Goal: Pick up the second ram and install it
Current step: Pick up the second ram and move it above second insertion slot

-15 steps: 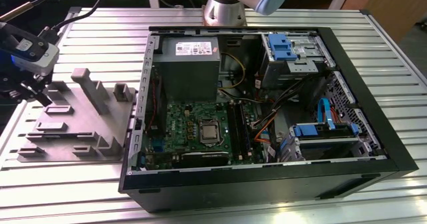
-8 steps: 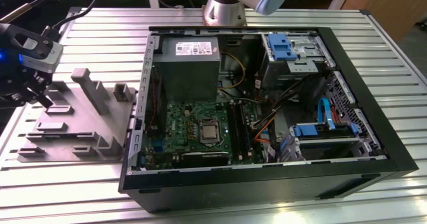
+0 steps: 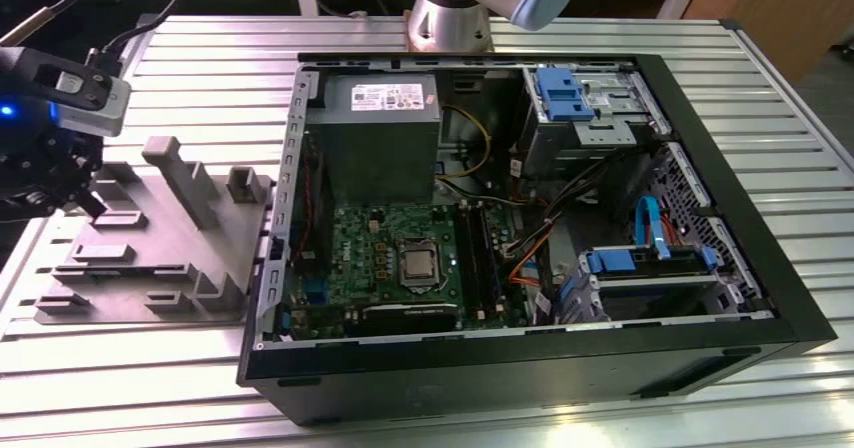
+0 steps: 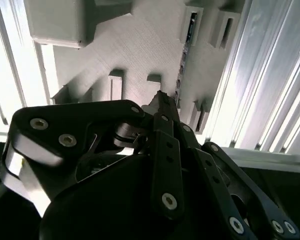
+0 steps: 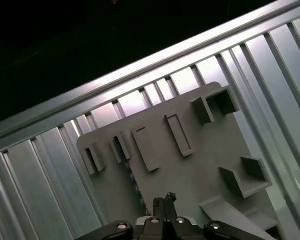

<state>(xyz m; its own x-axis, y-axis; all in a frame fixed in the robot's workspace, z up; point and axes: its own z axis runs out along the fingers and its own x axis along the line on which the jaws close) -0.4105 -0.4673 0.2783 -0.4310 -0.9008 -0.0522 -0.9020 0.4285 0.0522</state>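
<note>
We count one gripper (image 3: 60, 183) at the grey fixture's (image 3: 147, 258) left edge in the exterior view, its fingers drawn together with nothing between them. One second ram (image 4: 184, 60) stands on edge in the fixture's slots, just beside the fingertips. We judge it light, stiff and fragile, best pinched across its flat faces near mid-length. One open computer case (image 3: 747, 348) lies right of the fixture.

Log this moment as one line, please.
gripper: over grey fixture | jaws: shut | second ram: on edge in fixture, near gripper
</note>
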